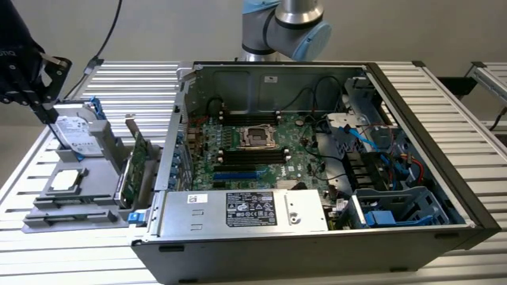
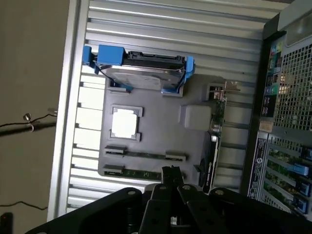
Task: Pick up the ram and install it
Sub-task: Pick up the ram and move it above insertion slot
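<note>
Two ram sticks point(image 2: 144, 155) lie as thin green strips side by side in the slots of a grey holder tray point(image 2: 161, 136); the second ram stick point(image 2: 139, 172) is nearer the tray's edge. My gripper point(image 2: 170, 173) is shut with nothing between its fingers, hovering above the tray near the end of that second stick. In the exterior view the gripper point(image 1: 47, 113) hangs at the far left, over the hard drive point(image 1: 75, 133) at the back of the tray point(image 1: 87, 196). The motherboard's black memory slots point(image 1: 253, 155) lie in the open computer case.
The tray also holds a square processor point(image 2: 125, 122) and an upright green expansion card point(image 1: 139, 169). The open computer case point(image 1: 317, 160), with its power supply point(image 1: 246, 209) in front, stands to the exterior view's right of the tray on a slatted metal table point(image 1: 47, 261).
</note>
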`<state>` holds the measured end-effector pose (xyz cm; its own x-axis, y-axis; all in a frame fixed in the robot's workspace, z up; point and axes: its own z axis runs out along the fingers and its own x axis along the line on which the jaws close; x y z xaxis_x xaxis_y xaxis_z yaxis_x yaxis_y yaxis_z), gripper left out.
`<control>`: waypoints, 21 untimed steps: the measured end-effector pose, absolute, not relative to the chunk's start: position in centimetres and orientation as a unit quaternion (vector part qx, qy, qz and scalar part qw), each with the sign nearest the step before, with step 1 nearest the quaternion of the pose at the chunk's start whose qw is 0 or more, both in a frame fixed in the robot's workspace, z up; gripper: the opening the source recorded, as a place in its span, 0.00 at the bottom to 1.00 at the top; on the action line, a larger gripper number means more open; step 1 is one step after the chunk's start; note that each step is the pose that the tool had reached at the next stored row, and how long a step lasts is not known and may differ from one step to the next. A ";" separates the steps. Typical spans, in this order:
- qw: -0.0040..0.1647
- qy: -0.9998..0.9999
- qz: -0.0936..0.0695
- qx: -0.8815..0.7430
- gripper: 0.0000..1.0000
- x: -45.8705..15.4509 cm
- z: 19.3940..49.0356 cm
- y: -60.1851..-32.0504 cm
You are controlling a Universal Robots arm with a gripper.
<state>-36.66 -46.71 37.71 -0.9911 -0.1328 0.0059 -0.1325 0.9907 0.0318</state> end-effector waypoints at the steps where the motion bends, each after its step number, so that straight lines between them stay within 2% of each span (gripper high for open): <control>1: 0.004 -0.997 -0.015 0.076 0.11 -36.7 37.7 -46.7; 21: 0.007 -0.967 -0.014 0.254 0.11 -36.8 37.6 -46.7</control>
<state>-36.76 -46.71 37.59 -0.8712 -0.4909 0.0064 -0.4905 0.8709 0.0312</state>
